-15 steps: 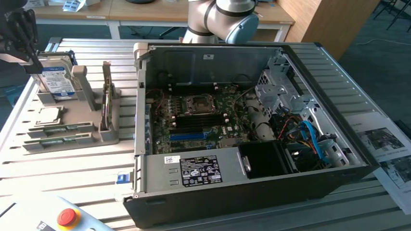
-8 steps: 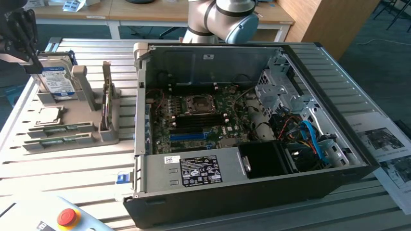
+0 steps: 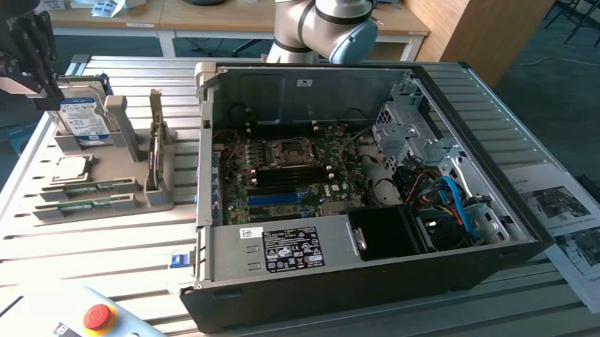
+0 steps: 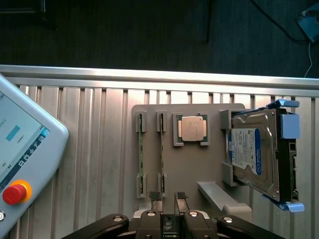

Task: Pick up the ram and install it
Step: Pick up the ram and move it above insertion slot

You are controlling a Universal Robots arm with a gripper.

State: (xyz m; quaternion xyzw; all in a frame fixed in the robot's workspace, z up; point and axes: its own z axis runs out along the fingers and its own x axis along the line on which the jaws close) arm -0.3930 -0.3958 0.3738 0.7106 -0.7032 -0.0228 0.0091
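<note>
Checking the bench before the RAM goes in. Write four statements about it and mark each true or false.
1. Both thin green RAM sticks sit in slots of the grey holder tray. True.
2. The square silver processor chip lies inside the open black computer case. False: it rests on the tray, between the sticks and the hard drive.
3. The silver hard drive with the blue-white label stands at one end of the tray. True.
4. The gripper carries a RAM stick. False: both sticks are in the tray.
</note>
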